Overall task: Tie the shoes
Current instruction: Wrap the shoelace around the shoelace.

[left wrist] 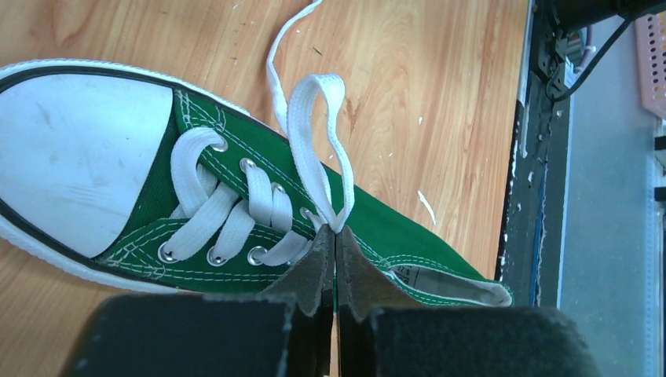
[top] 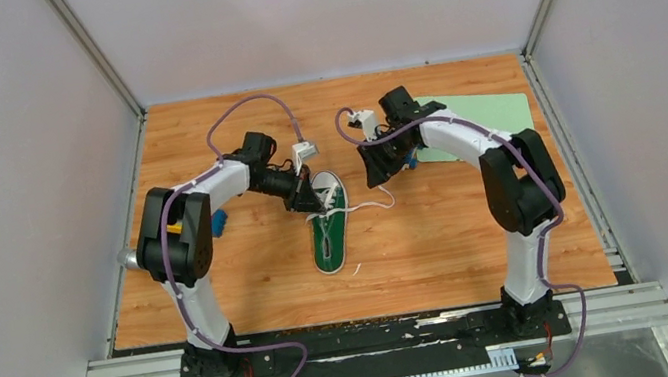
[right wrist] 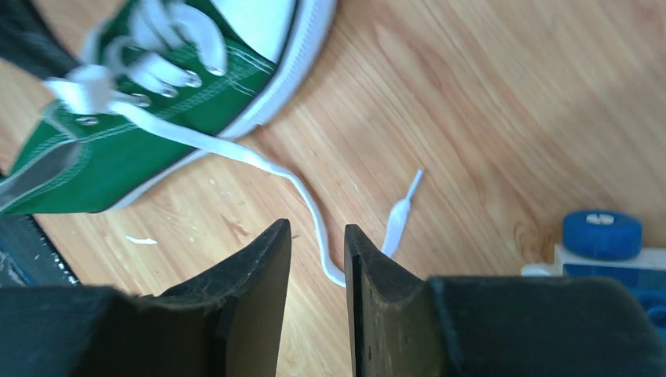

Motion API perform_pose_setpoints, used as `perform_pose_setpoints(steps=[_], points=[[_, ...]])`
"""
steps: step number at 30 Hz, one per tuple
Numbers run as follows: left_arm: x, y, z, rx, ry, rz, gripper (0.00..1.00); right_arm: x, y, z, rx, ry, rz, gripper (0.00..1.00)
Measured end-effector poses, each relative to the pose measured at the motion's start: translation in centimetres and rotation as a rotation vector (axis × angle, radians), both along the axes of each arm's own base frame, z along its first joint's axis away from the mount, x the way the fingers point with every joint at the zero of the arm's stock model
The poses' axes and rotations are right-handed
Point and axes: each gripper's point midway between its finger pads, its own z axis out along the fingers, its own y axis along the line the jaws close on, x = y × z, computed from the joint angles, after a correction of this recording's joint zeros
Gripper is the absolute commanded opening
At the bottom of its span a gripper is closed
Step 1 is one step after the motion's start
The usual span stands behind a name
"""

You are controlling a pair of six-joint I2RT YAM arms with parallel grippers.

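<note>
Left hand (left wrist: 335, 236) pinches the lace loop (left wrist: 322, 80) over the sneaker (left wrist: 86, 149); right hand (right wrist: 318, 228) gapes open.

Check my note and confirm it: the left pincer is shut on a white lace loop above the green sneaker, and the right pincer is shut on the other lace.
One thing is wrong. The right pincer is open: the right wrist view shows its jaws apart, with the other lace lying loose on the table beyond them. The rest holds: the left pincer is shut on a white lace loop above the green sneaker.
</note>
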Motion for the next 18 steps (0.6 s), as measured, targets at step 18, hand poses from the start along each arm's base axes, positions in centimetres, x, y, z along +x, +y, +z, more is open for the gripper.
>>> perform_pose_setpoints(steps=[18], points=[[0.5,-0.2,0.2,0.017,0.049,0.102,0.0,0.6,-1.9,-6.0,-0.312,-0.01,-0.078,0.25]])
